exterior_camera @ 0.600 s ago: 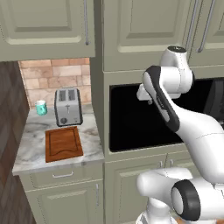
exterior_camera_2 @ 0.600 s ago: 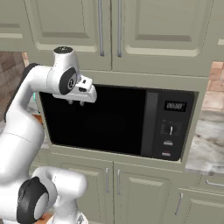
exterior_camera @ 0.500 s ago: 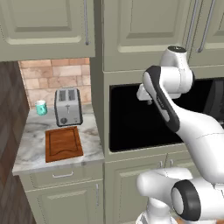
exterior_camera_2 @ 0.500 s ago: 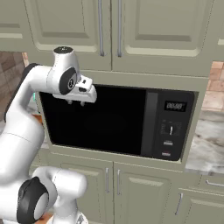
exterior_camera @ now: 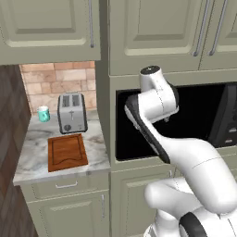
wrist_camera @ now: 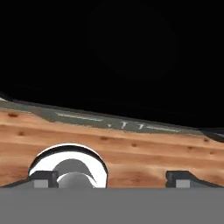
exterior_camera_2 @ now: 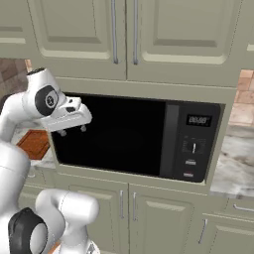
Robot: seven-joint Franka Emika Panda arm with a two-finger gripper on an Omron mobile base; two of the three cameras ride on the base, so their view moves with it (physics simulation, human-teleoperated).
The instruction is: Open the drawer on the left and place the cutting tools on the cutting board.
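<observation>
Gripper (exterior_camera_2: 72, 131) spread wide before glossy black microwave (exterior_camera_2: 149, 139), grooved reddish wooden cutting board (exterior_camera: 67, 152), marbled counter (exterior_camera: 32, 155)

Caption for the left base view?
Open gripper raised before the microwave; drawer shut, cutting board bare.

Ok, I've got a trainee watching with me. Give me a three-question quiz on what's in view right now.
1. True or false: the drawer under the cutting board is already pulled out.
2. What stands directly behind the cutting board? A) toaster B) kettle C) blender
3. Fill in: the gripper, raised in front of the microwave, has its fingers ____ and holds nothing.

Key: 1 false; 2 A; 3 open
</observation>
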